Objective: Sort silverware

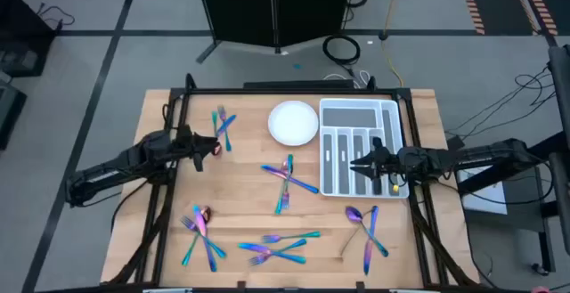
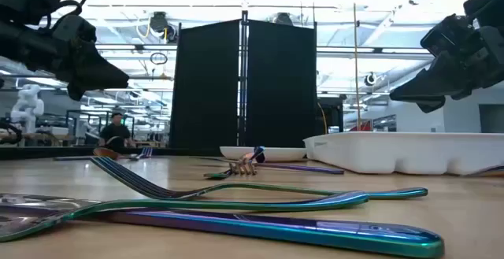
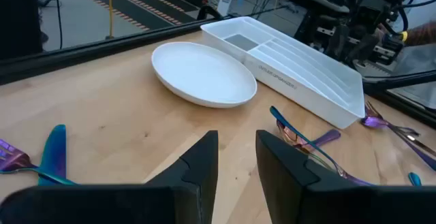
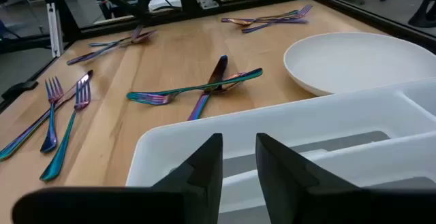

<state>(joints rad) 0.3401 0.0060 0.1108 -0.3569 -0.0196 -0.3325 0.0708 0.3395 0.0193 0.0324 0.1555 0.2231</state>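
The silverware (image 1: 287, 183) lies scattered in clusters across the table (image 1: 240, 222), none yet in the tray (image 1: 360, 148). Our left gripper (image 1: 212, 148) and right gripper (image 1: 356, 163) hover empty, jaws narrowly parted; we should widen them before descending squarely over one handle.

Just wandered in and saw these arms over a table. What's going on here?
Two robot arms are about to sort silverware lying scattered in small heaps on the table. The white tray looks empty, beside a white plate. The left gripper and right gripper both hang empty, fingers slightly apart.
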